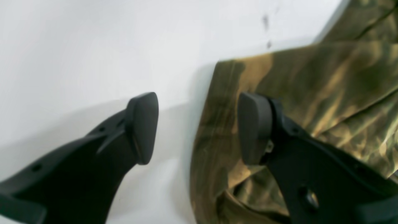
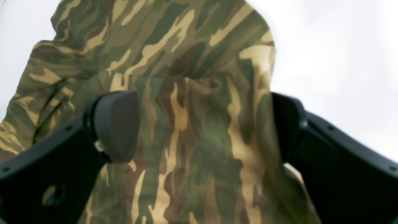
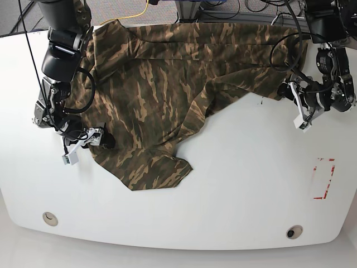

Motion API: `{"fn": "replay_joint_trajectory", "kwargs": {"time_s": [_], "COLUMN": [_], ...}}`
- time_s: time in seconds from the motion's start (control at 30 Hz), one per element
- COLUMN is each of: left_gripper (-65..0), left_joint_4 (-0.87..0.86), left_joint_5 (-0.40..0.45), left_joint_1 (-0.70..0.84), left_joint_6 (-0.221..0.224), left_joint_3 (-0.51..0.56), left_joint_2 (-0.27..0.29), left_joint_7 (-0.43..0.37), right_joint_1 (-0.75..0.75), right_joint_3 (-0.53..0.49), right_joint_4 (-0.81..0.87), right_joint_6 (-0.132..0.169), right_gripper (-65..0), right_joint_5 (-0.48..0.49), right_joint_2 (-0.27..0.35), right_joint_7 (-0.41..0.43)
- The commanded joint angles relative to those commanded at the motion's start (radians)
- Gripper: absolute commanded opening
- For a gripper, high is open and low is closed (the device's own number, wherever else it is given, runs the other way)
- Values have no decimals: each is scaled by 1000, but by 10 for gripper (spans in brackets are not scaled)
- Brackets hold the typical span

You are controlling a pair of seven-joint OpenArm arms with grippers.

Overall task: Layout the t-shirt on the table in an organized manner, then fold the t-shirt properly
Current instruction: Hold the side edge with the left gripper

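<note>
The camouflage t-shirt (image 3: 162, 84) lies rumpled across the far half of the white table (image 3: 234, 184), with one folded flap reaching toward the front. My right gripper (image 3: 101, 138) is at the shirt's left edge. In the right wrist view it (image 2: 200, 124) is open, its fingers (image 2: 115, 124) straddling a ridge of the t-shirt (image 2: 174, 46). My left gripper (image 3: 287, 90) is at the shirt's right end. In the left wrist view it (image 1: 199, 127) is open. One finger is over the bare table (image 1: 77, 46), the other over the hemmed edge of the t-shirt (image 1: 326, 77).
Two round grommet holes (image 3: 50, 218) (image 3: 294, 231) sit near the front edge. A red-marked rectangle (image 3: 324, 178) is at the right. Cables (image 3: 142, 11) run behind the far edge. Small dark marks (image 1: 266, 21) dot the table near the left gripper.
</note>
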Motion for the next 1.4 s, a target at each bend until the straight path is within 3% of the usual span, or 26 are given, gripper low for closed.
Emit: {"fn": "replay_joint_trajectory", "kwargs": {"time_s": [0.2,0.33,0.53,0.6,1.17,1.23,1.33,1.4], "left_gripper": [-272,-275,-382,-388,-403,-460,-600,-618], "left_joint_4": [-15,-15,-15,-9,187,187,187,189], "left_joint_5": [-5,-60,-140,-153,-150,-150,-150,-150], "left_joint_1": [0,3,5,5,71,71,71,71], "left_joint_6": [0,0,0,0,0,0,0,0], "left_joint_3": [64,89,112,117,117,117,117,118], "left_joint_2": [6,6,2,0,0,0,0,0], "left_joint_7": [-15,3,34,41,82,82,82,82], "right_joint_1": [0,0,0,0,6,6,6,6], "right_joint_3": [0,0,0,0,0,0,0,0], "right_joint_4": [0,0,0,0,0,0,0,0], "right_joint_6": [0,0,0,0,0,0,0,0], "right_gripper": [-67,-67,-67,-67,-67,-67,-67,-67], "right_joint_5": [0,0,-2,-2,-2,-2,-2,-2], "right_joint_2": [0,0,-14,-14,-18,-18,-18,-18], "right_joint_7": [0,0,0,0,0,0,0,0]}}
